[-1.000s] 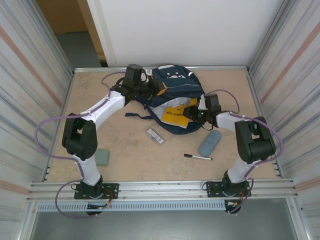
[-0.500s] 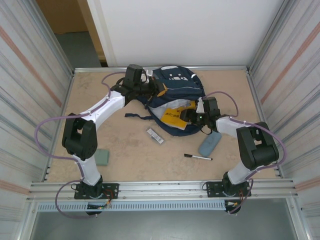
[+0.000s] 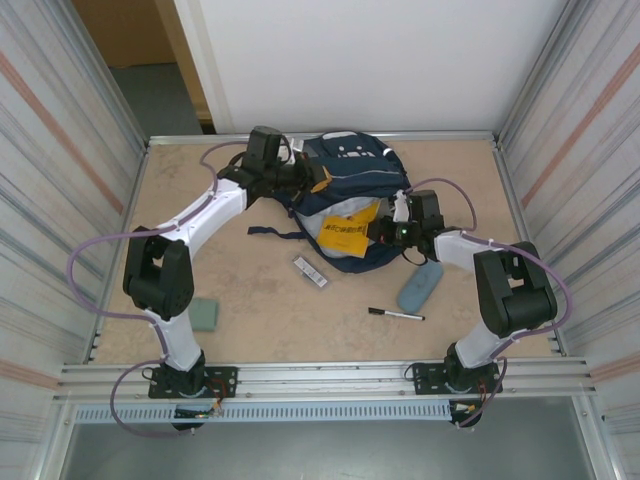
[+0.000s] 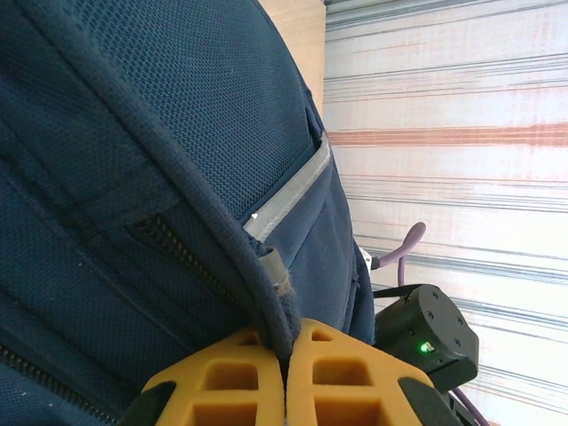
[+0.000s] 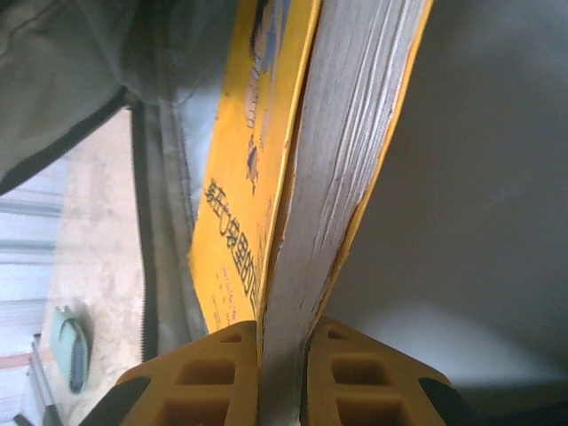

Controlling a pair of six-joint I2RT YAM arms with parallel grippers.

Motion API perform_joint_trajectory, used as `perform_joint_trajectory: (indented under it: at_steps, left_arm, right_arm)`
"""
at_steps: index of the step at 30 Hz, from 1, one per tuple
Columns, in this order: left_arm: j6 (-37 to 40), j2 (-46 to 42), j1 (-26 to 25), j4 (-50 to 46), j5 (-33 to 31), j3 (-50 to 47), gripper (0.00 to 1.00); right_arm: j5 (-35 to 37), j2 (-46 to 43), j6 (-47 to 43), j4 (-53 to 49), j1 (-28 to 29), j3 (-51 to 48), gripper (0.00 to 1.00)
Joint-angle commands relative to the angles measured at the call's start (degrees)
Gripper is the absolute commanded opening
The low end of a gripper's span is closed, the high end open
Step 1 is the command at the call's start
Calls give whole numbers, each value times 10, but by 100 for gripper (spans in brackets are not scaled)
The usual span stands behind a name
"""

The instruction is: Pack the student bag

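Student bag point(image 3: 350, 185) lies far-centre on table point(image 3: 250, 300): soft, floppy fabric, prob. light. Best hold = rim seam, where left claw point(image 4: 286, 355) is pinched shut. Right claw point(image 5: 282, 351) clamps yellow book point(image 5: 257, 177).

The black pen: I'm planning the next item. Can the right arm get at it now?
Probably not yet: the right gripper is shut on the yellow book at the student bag. The pen itself lies uncovered on the table.
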Motion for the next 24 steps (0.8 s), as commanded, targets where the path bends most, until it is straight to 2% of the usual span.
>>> perform_joint_trajectory:
  at_steps: [1,3,8,12,14,18,19,20,22,23,24]
  left_arm:
    - [36,-19,2,-10,43,34,0]
    - [31,-15,6,-11,54,38,0]
    - [28,-13,5,-9,61,36,0]
    - [27,-12,5,-9,71,40,0]
    - [26,-12,5,-5,64,39,0]
    - [22,1,5,-4,77,56,0]
    - [21,0,6,-2,80,56,0]
    - [22,1,7,3,79,54,0]
    - [15,3,8,11,75,50,0]
    - [10,9,11,16,79,51,0]
    - [3,15,13,20,87,54,0]
  right_arm:
    - [-88,0,-27,56,-7,23,5]
    - [-94,-3,-29,61,-6,24,2]
    - [-98,41,-42,6,-5,84,5]
    - [-51,94,-56,-4,15,126,3]
    - [-38,112,-33,12,21,136,0]
    - [55,121,-29,15,26,142,0]
    - [70,129,-37,5,26,151,1]
    - [88,139,-40,-10,23,163,6]
    - [110,147,-32,-21,17,172,8]
    - [125,141,-28,-14,14,165,14]
    - [153,134,-29,-18,15,161,27]
